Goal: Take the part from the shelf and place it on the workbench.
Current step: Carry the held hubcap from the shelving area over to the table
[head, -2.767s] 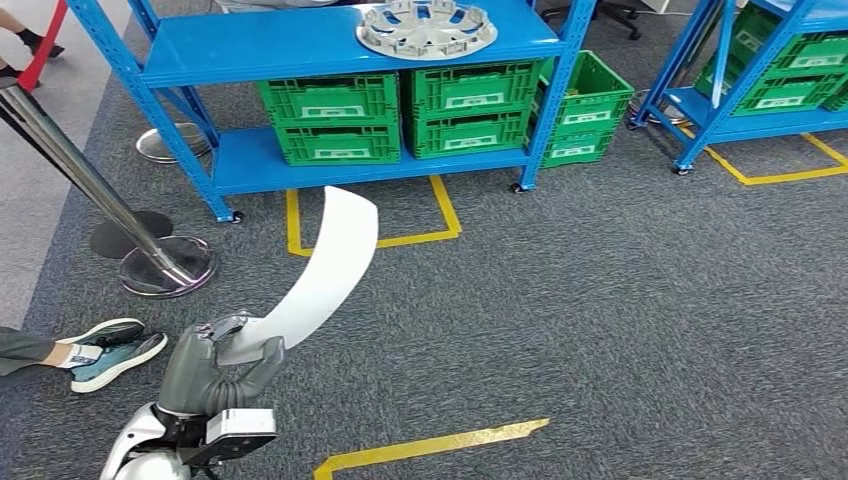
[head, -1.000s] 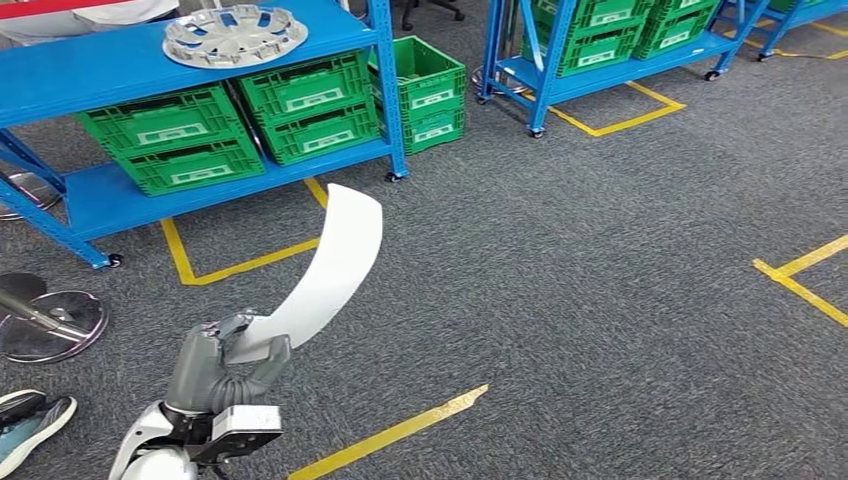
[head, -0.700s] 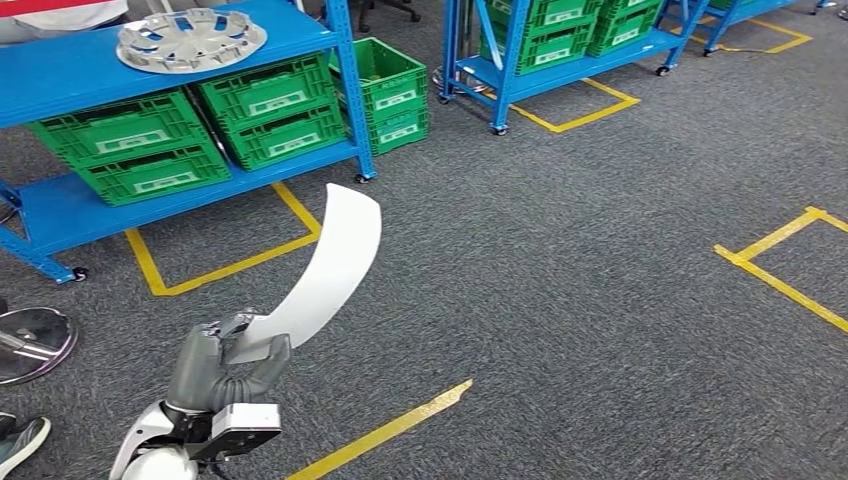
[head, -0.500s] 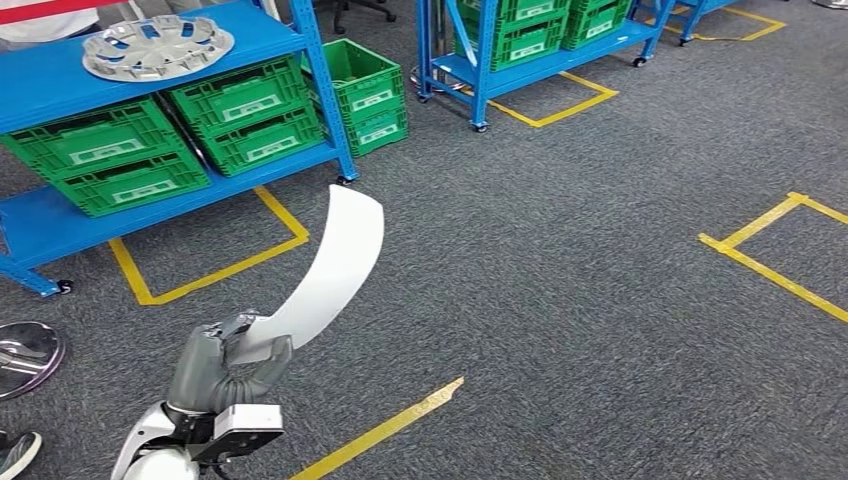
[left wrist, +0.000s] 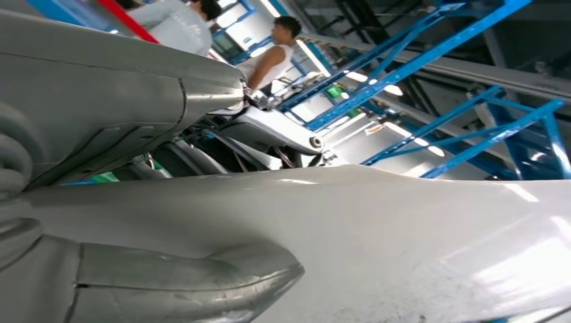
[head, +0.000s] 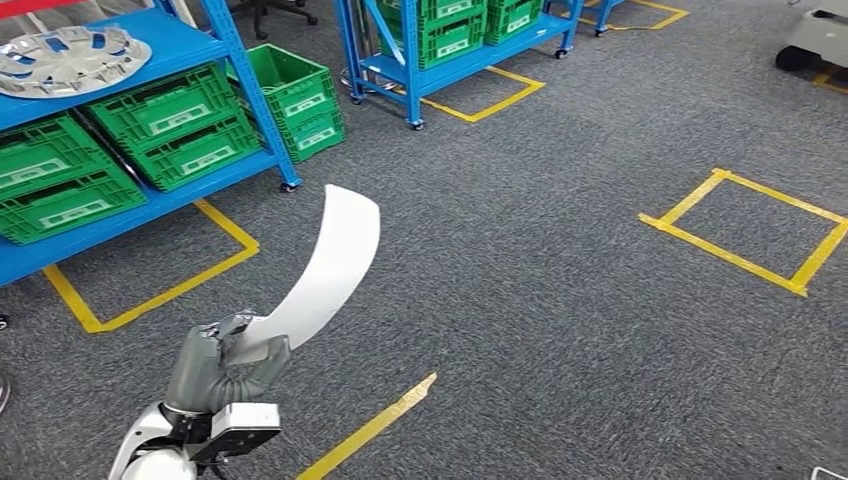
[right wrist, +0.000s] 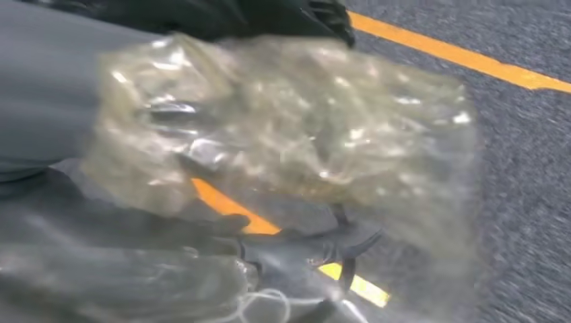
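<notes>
The left hand [head: 222, 362] has its fingers [head: 262, 357] clenched on the curved white part [head: 330, 265], held upright above the carpeted floor [head: 560, 260] well away from the blue shelf [head: 150, 40], so it looks mid-carry; next, find the workbench and set it down; right hand's [right wrist: 135, 222] state unclear.

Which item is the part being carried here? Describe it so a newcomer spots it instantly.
Start at the grey carpet floor with yellow tape lines, then find the robot's left hand at the lower left. The part rises from its fingers: a long, curved, glossy white panel, unlike the round silver wheel cover lying on the blue shelf.
</notes>
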Controlling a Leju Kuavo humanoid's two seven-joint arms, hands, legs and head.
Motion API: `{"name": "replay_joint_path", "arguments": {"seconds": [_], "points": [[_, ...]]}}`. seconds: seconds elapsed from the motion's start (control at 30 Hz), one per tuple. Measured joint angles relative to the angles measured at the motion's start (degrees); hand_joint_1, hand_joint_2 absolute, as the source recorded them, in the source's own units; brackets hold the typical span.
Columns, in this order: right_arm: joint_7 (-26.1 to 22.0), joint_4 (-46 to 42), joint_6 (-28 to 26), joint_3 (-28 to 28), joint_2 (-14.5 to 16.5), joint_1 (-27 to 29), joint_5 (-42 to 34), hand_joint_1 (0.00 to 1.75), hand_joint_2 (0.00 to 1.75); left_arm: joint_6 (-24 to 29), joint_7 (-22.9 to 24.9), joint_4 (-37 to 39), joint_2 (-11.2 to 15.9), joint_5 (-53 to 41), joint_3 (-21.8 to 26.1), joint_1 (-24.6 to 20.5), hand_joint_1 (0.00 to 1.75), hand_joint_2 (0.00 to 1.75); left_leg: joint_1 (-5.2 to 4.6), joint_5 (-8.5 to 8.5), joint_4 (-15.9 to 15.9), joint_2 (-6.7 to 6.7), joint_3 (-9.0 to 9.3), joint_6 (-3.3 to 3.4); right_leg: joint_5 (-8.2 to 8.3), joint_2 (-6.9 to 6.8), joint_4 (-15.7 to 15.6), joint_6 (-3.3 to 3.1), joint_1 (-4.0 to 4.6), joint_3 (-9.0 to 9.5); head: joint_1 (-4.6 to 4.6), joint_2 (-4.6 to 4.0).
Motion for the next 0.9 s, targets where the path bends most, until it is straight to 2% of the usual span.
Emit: {"name": "replay_joint_path", "arguments": {"seconds": [0.07,0.13,0.17,0.2,0.23,0.27,0.3,0.37,0.4,0.43,0.5,0.57,0.63,0.67,0.7,0.73,0.77,0.8,0.87,0.9], "points": [[0.1,0.0,0.0,0.0,0.0,0.1,0.0,0.0,0.0,0.0,0.0,0.0,-0.1,0.1,0.0,0.0,1.75,1.75,0.18,0.47,-0.6,1.12,0.14,0.45,-1.32,-1.71,1.9,0.45,0.11,-1.27,0.21,0.01],[0.1,0.0,0.0,0.0,0.0,-0.1,0.1,0.0,0.0,0.0,0.0,0.0,-0.1,0.2,0.1,0.1,1.75,1.75,0.16,0.6,-0.9,2.51,0.17,0.77,-4.79,-4.28,8.1,0.68,0.26,-4.27,0.39,0.01],[0.2,0.0,0.0,0.0,0.0,-0.2,0.1,0.0,0.0,0.0,0.0,0.0,-0.1,0.2,0.1,0.2,1.75,1.75,0.07,0.57,-0.9,3.23,0.12,0.85,-6.51,-4.92,11.9,0.82,0.23,-6.04,0.43,0.01],[0.2,0.0,0.0,0.0,0.0,-0.2,0.1,0.0,0.0,0.0,0.0,0.0,-0.2,0.3,0.1,0.2,1.75,1.75,-0.02,0.56,-0.8,3.91,0.09,0.87,-7.47,-5.23,14.8,0.93,0.21,-7.27,0.4,0.0],[0.2,0.0,0.0,0.0,0.0,-0.1,0.1,0.0,0.0,0.0,0.0,0.0,-0.2,0.3,0.1,0.2,1.75,1.75,-0.1,0.53,-0.8,4.56,0.08,0.87,-7.39,-5.42,15.8,1.02,0.2,-7.52,0.41,0.0],[0.2,0.0,-0.1,0.0,0.0,-0.1,0.1,0.0,0.0,0.0,0.0,0.0,-0.2,0.3,0.1,0.2,1.75,1.75,-0.14,0.5,-0.8,5.14,0.1,0.83,-6.32,-5.63,14.5,1.03,0.2,-6.61,0.43,0.0],[0.2,0.0,-0.1,0.0,0.0,0.0,0.2,0.0,0.0,0.0,0.0,0.0,-0.2,0.3,0.1,0.2,1.75,1.75,-0.16,0.43,-0.7,5.67,0.17,0.74,-4.58,-6.02,11.1,0.98,0.21,-4.62,0.43,0.0],[0.2,0.0,-0.1,0.0,0.0,-0.1,0.2,0.0,0.0,0.0,0.0,0.0,-0.3,0.3,0.2,0.2,1.75,1.75,-0.38,0.12,-0.4,6.63,0.22,0.31,-2.15,-7.85,3.4,0.61,0.41,-0.14,0.45,0.0],[0.2,0.0,-0.1,0.0,0.0,-0.2,0.3,0.0,0.0,0.0,0.0,0.0,-0.3,0.3,0.2,0.1,1.75,1.75,-0.54,-0.03,-0.2,7.05,0.2,0.04,-1.7,-8.44,1.0,0.32,0.53,1.2,0.38,0.0],[0.3,0.0,-0.1,0.0,0.0,-0.3,0.3,0.0,0.0,0.0,0.0,0.0,-0.3,0.3,0.2,0.1,1.75,1.75,-0.7,-0.11,-0.1,7.46,0.18,-0.21,-1.76,-8.73,0.0,0.0,0.68,1.73,0.32,0.0],[0.3,0.0,0.0,0.0,0.0,-0.1,0.5,0.0,0.0,0.0,0.0,0.0,-0.3,0.3,0.2,0.0,1.75,1.75,-0.72,-0.25,0.0,8.02,0.17,-0.69,-1.58,-7.83,-0.1,-0.67,0.71,1.64,0.21,0.0],[0.3,0.0,0.0,0.0,0.0,0.0,0.5,0.0,0.0,0.0,-0.1,0.0,-0.3,0.3,0.2,-0.1,1.75,1.75,-0.47,-1.64,1.4,6.5,-0.29,-1.36,-1.31,-6.99,-0.2,-1.29,0.49,1.52,0.07,0.0],[0.3,-0.1,-0.1,0.0,0.0,-0.2,0.6,0.0,0.0,0.0,-0.1,0.0,-0.3,0.3,0.2,0.0,1.75,1.75,-0.15,-5.23,7.2,4.13,-2.73,-1.93,-1.09,-6.03,-0.3,-1.73,0.33,1.35,-0.12,0.0],[0.3,-0.1,-0.1,0.0,0.0,-0.3,0.6,0.0,0.0,0.0,-0.1,0.1,-0.3,0.3,0.2,0.0,1.75,1.75,-0.04,-7.14,11.3,3.6,-4.54,-2.08,-1.02,-5.48,-0.3,-1.87,0.35,1.25,-0.14,0.0],[0.3,-0.1,-0.1,0.0,0.0,-0.3,0.6,0.0,0.0,0.0,-0.1,0.1,-0.3,0.3,0.2,0.1,1.75,1.75,0.03,-8.37,14.7,3.43,-6.11,-2.17,-0.97,-4.91,-0.3,-1.93,0.37,1.19,-0.12,0.0],[0.3,-0.1,-0.1,-0.1,0.0,-0.3,0.6,0.0,0.0,0.0,-0.1,0.1,-0.2,0.3,0.2,0.1,1.75,1.75,0.05,-8.51,16.5,3.4,-6.99,-2.19,-0.95,-4.33,-0.2,-1.95,0.39,1.16,-0.15,0.0],[0.3,-0.1,0.0,-0.1,0.0,-0.2,0.7,0.0,0.0,0.0,-0.1,0.1,-0.2,0.3,0.1,0.1,1.75,1.75,0.07,-7.41,16.1,3.36,-6.82,-2.14,-0.92,-3.74,-0.2,-1.94,0.39,1.18,-0.14,0.0],[0.3,-0.1,0.0,-0.1,0.0,-0.2,0.7,0.0,0.0,0.0,-0.1,0.1,-0.2,0.3,0.1,0.1,1.75,1.75,0.09,-5.43,13.6,3.18,-5.7,-2.0,-0.89,-3.13,-0.2,-1.9,0.39,1.23,-0.16,0.0],[0.3,-0.1,0.0,-0.1,0.0,-0.2,0.8,0.0,0.0,0.0,-0.1,0.1,-0.2,0.3,0.1,0.0,1.75,1.75,0.17,-1.31,6.0,1.25,-2.31,-1.44,-0.8,-1.93,-0.1,-1.66,0.43,1.24,-0.13,0.0],[0.3,-0.1,0.0,-0.1,0.0,-0.3,0.9,0.0,0.0,0.0,-0.1,0.1,-0.2,0.3,0.1,0.0,1.75,1.75,0.2,-0.35,3.0,0.19,-1.01,-1.15,-0.71,-1.41,0.0,-1.41,0.42,1.04,-0.14,0.0]]}}
